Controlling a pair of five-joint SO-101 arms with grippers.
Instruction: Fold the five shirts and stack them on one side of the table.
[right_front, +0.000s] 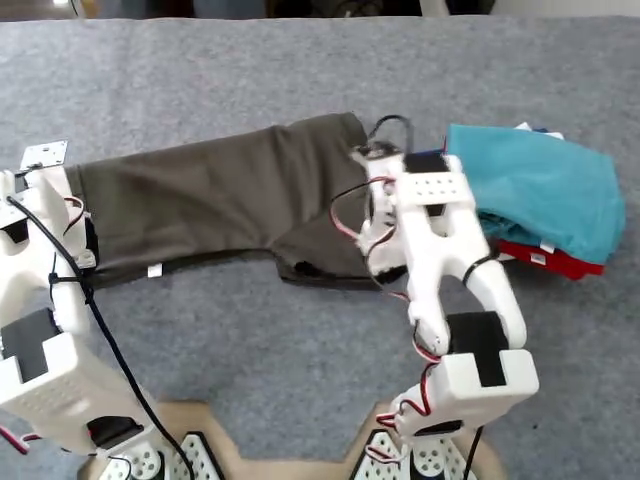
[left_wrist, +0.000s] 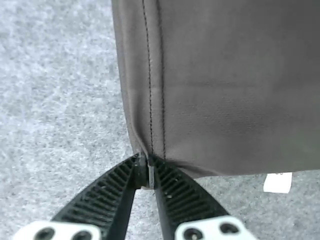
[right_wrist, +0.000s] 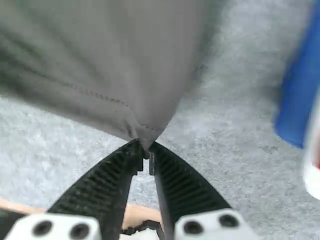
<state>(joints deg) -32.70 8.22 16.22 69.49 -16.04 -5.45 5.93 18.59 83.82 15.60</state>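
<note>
Shirts lie stacked at the right side of the grey felt table (right_front: 300, 60), a teal shirt (right_front: 545, 190) over a red shirt (right_front: 560, 262). A dark grey shirt (right_front: 220, 195) stretches across the middle. The left gripper (left_wrist: 148, 172) pinches its hemmed corner tight, and the right gripper (right_wrist: 145, 152) clamps the opposite end. A tan board (right_front: 250, 460) carries the arm bases.

The white left arm (right_front: 45, 370) and right arm (right_front: 445, 235) are wearing black servo blocks (right_front: 480, 340), red-and-white wires (right_front: 343, 228) and ribbed black fingers (left_wrist: 111, 192).
</note>
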